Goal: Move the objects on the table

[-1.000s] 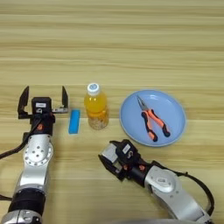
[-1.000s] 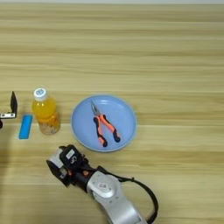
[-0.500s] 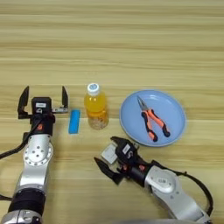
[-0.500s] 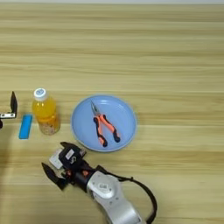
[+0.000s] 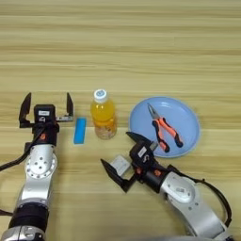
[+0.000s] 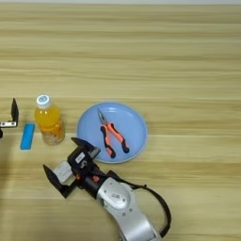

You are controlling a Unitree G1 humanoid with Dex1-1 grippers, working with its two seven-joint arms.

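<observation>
My right gripper point(image 5: 125, 159) stands open near the table's front middle, its two black fingers spread wide. The small white square block point(image 5: 121, 164) lies between them, with neither finger closed on it. Just behind it the orange-juice bottle point(image 5: 103, 115) with its white cap stands upright. The flat blue bar point(image 5: 80, 130) lies left of the bottle. The orange-and-black pliers point(image 5: 164, 130) rest on the light-blue plate point(image 5: 184, 117) at the right. My left gripper point(image 5: 46, 109) is parked open at the left, next to the blue bar.
The wooden table point(image 5: 141, 47) runs wide behind the objects. My right forearm point(image 5: 188, 202) reaches in from the bottom right, and my left arm point(image 5: 35, 179) comes up along the left edge.
My right gripper's fingers have spread apart over the last second, and the white block now shows between them. The left arm, bottle, bar, plate and pliers have not moved.
</observation>
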